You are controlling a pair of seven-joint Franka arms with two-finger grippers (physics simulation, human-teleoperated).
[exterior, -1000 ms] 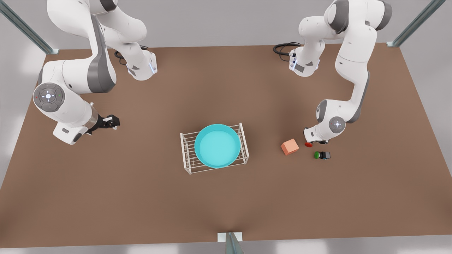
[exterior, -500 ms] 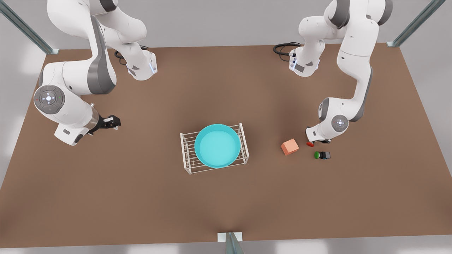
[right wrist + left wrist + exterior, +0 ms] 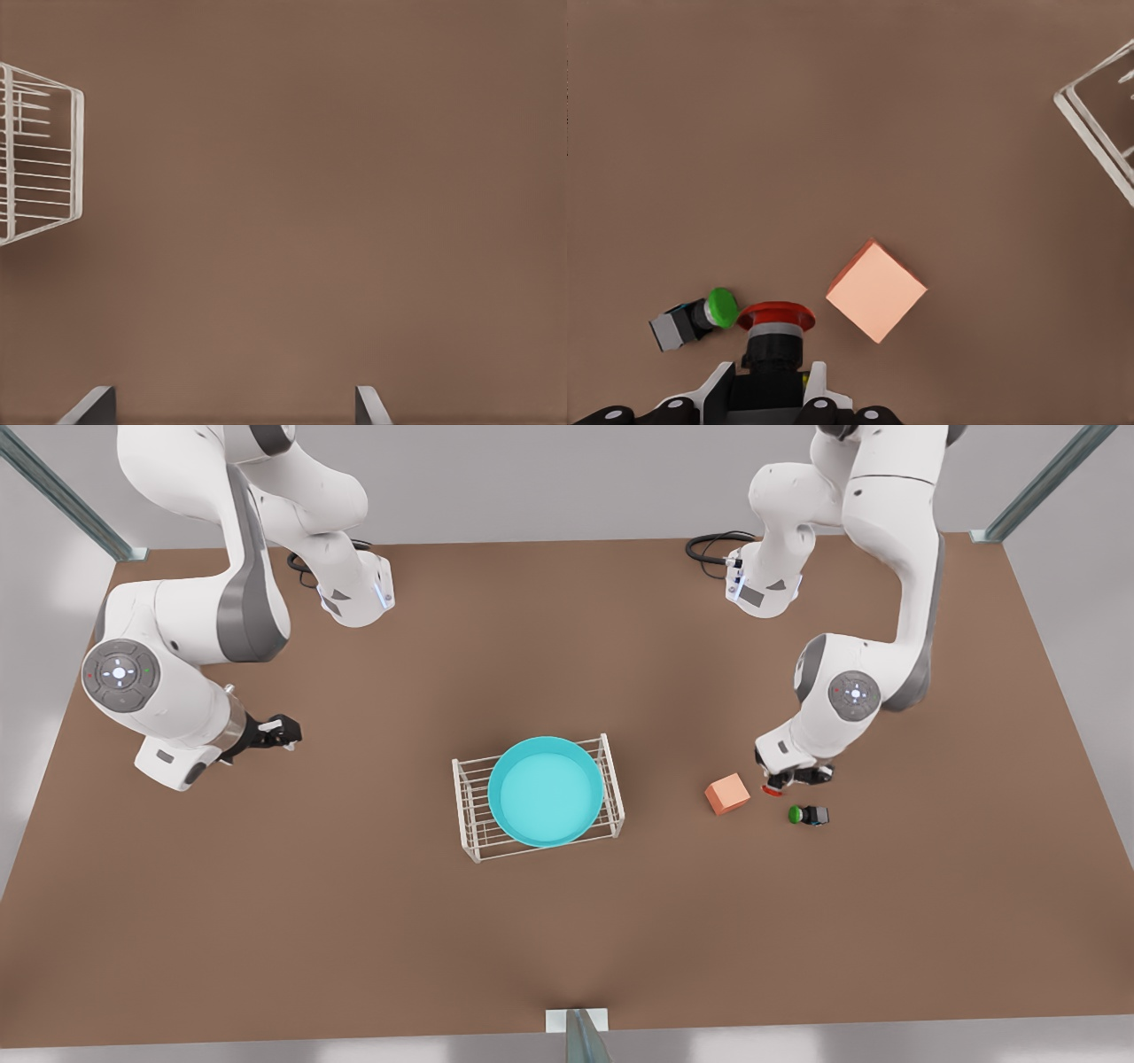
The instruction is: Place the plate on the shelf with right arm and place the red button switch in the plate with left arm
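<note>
The turquoise plate [image 3: 545,790] lies on top of the white wire shelf [image 3: 468,815] in the middle of the table. On the front view's right, my left gripper [image 3: 793,777] is shut on the red button switch [image 3: 772,789], gripping its black body just behind the red cap [image 3: 776,317]; the left gripper [image 3: 769,390] shows from its own wrist too. My right gripper [image 3: 282,732] waits on the front view's left, well away from the shelf. It is open, and the right gripper [image 3: 232,405] has nothing between its fingertips.
A salmon-orange cube [image 3: 727,794] sits just beside the held switch toward the shelf. A green-capped switch [image 3: 808,815] lies on its side close to the left gripper. The shelf's corner [image 3: 1099,133] and its end frame [image 3: 44,159] appear in the wrist views.
The left arm's wrist and elbow have risen above the red button switch, with the gripper staying on it. The right arm has hardly moved.
</note>
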